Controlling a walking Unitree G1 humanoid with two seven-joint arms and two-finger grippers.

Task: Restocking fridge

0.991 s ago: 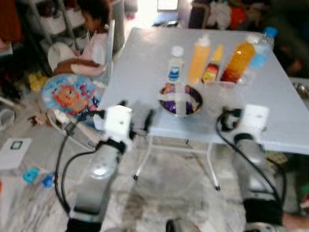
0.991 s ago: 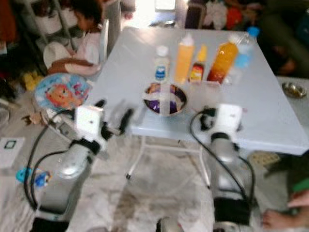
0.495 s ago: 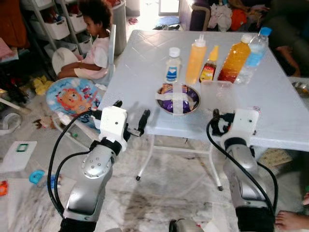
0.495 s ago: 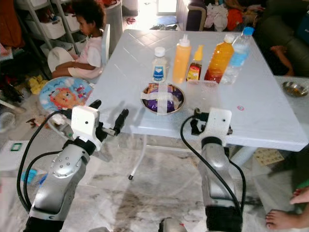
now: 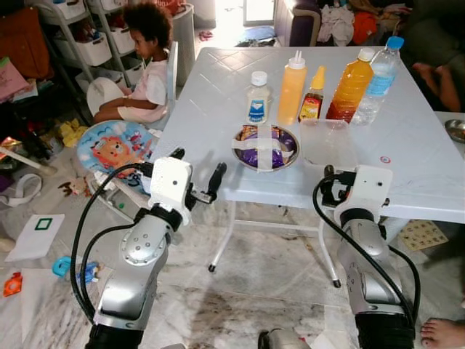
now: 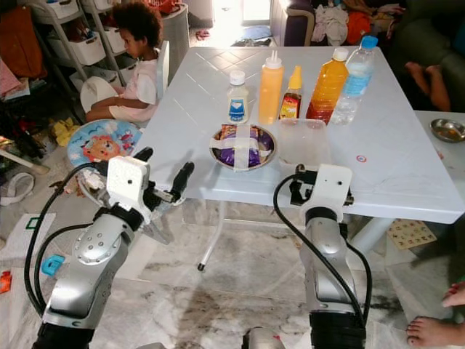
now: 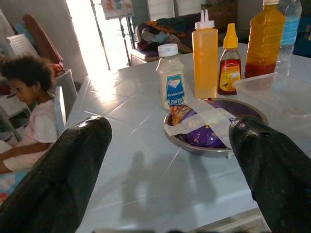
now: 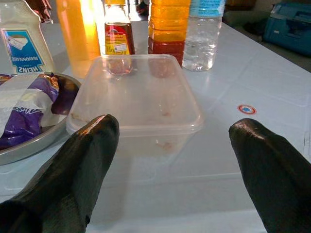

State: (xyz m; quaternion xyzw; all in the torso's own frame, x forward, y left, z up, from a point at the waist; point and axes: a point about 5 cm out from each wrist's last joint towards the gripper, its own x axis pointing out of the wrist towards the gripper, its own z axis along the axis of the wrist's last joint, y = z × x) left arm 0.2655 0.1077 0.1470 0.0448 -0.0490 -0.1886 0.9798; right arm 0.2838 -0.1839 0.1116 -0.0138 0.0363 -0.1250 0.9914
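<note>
The items to be restocked are grouped on the white table. A clear lidded container lies directly ahead of the right gripper, beside a metal bowl that holds a purple packet. Behind these stand a mayonnaise bottle, a yellow squeeze bottle, a small sauce bottle, an orange juice bottle and a water bottle.

Compared with one second ago, the blur is gone and the table is seen slightly closer and steadier. It is judged that the approach walk is ending.

The left gripper is held at the near table edge, aimed toward the bowl. Both grippers are spread wide with nothing between the fingers. No item is grasped yet. A seated child is noted left of the table.
</note>
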